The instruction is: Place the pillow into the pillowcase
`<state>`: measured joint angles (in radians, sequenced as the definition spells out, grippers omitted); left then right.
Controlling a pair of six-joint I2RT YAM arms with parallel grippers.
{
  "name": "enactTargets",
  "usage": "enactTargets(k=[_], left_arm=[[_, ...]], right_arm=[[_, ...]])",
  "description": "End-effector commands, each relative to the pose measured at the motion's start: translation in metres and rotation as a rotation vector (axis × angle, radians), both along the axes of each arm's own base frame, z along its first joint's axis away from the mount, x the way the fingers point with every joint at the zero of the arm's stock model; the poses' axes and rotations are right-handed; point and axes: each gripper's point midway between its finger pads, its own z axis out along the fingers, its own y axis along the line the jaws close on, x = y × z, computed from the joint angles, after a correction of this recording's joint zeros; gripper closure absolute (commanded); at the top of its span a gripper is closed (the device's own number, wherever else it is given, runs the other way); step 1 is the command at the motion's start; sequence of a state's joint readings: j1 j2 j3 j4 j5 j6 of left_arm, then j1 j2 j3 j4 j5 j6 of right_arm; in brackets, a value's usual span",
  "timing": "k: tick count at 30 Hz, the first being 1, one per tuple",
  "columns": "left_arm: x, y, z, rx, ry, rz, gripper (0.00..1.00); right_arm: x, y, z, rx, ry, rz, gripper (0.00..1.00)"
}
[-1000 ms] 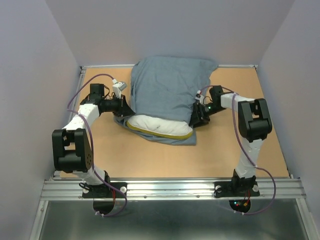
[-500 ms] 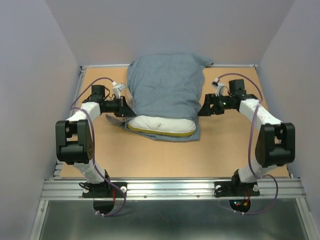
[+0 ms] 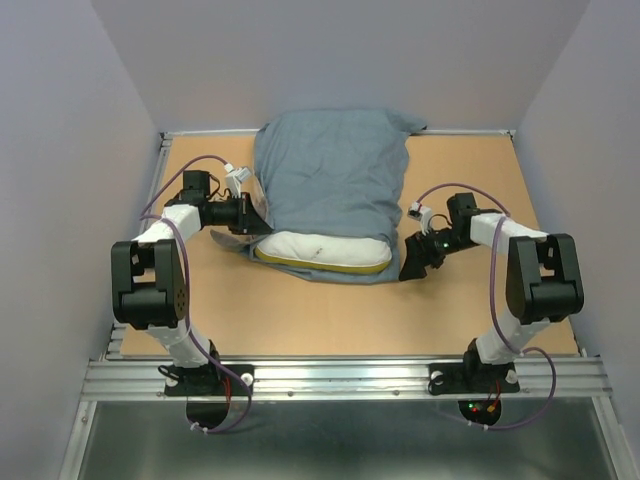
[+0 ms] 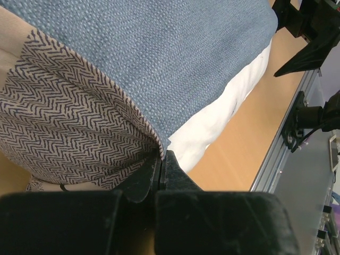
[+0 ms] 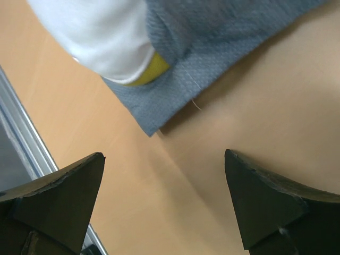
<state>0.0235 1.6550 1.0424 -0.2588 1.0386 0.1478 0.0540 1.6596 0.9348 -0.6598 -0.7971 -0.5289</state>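
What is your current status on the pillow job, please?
Left fingers shut on blue-grey cloth pillowcase edge. Right fingers open, empty, beside its near corner. Soft white rectangular pillow mostly inside, near end showing. Nothing in the way.

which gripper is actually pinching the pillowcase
The left gripper: its jaws are shut on the pillowcase edge, while the right gripper hangs open, holding nothing.

We see a robotics lab cell: plain lilac panels (image 3: pixel 60 150) wall in the wooden table (image 3: pixel 300 320) on three sides, and an aluminium rail (image 3: pixel 340 376) along its near edge carries two cabled arms (image 3: pixel 148 295).
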Motion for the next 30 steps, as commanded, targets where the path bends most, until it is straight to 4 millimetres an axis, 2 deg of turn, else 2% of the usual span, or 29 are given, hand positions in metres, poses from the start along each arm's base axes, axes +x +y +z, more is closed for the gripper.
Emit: enactTargets(k=[1, 2, 3, 4, 6, 7, 11, 15, 17, 20, 23, 24, 25, 26, 27, 28, 30], left_arm=[[0.007, -0.002, 0.01, -0.016, -0.041, -0.02, 1.0], [0.007, -0.001, 0.008, -0.015, -0.037, -0.02, 1.0], [0.008, -0.001, 0.008, -0.012, -0.042, -0.019, 1.0], [0.009, -0.001, 0.006, -0.007, -0.038, -0.017, 1.0], [0.011, 0.0, 0.008, -0.004, -0.045, -0.017, 1.0], [0.012, 0.0, 0.008, -0.003, -0.05, -0.017, 1.0], [0.012, 0.0, 0.007, 0.002, -0.057, -0.023, 1.0], [0.014, 0.0, 0.003, 0.002, -0.048, -0.026, 1.0], [0.015, 0.0, 0.003, 0.004, -0.051, -0.028, 1.0], [0.016, 0.0, 0.002, 0.003, -0.048, -0.028, 1.0], [0.016, 0.0, 0.007, -0.001, -0.06, -0.035, 1.0], [0.016, 0.0, 0.007, 0.0, -0.063, -0.036, 1.0], [0.016, 0.0, 0.008, -0.001, -0.064, -0.037, 1.0], [0.015, 0.001, 0.008, 0.001, -0.065, -0.036, 1.0], [0.014, 0.0, 0.009, 0.0, -0.067, -0.037, 1.0], [0.014, 0.0, 0.009, 0.0, -0.068, -0.039, 1.0], [0.013, 0.0, 0.014, -0.003, -0.075, -0.044, 1.0]], right_arm=[[-0.004, 0.021, 0.006, 0.159, -0.073, 0.124, 0.0], [0.007, 0.03, 0.013, 0.209, -0.125, 0.112, 0.0], [0.003, 0.036, 0.009, 0.21, -0.122, 0.1, 0.0], [0.01, 0.04, 0.007, 0.205, -0.138, 0.087, 0.0], [-0.001, 0.054, -0.002, 0.211, -0.095, 0.125, 0.03], [0.001, 0.056, -0.006, 0.192, -0.1, 0.131, 0.05], [-0.005, 0.071, 0.009, 0.275, -0.083, 0.166, 0.18], [-0.021, 0.083, 0.015, 0.305, -0.12, 0.259, 0.3], [-0.025, 0.084, 0.018, 0.308, -0.138, 0.275, 0.39], [-0.029, 0.083, 0.022, 0.307, -0.168, 0.287, 0.66], [-0.036, 0.078, 0.029, 0.287, -0.234, 0.306, 0.68], [-0.038, 0.077, 0.032, 0.283, -0.253, 0.31, 0.6], [-0.04, 0.076, 0.036, 0.281, -0.269, 0.313, 0.59], [-0.043, 0.075, 0.04, 0.281, -0.292, 0.318, 0.63], [-0.043, 0.075, 0.043, 0.284, -0.304, 0.321, 0.79], [-0.043, 0.075, 0.046, 0.285, -0.31, 0.317, 1.0], [-0.042, 0.077, 0.057, 0.3, -0.304, 0.295, 0.99]])
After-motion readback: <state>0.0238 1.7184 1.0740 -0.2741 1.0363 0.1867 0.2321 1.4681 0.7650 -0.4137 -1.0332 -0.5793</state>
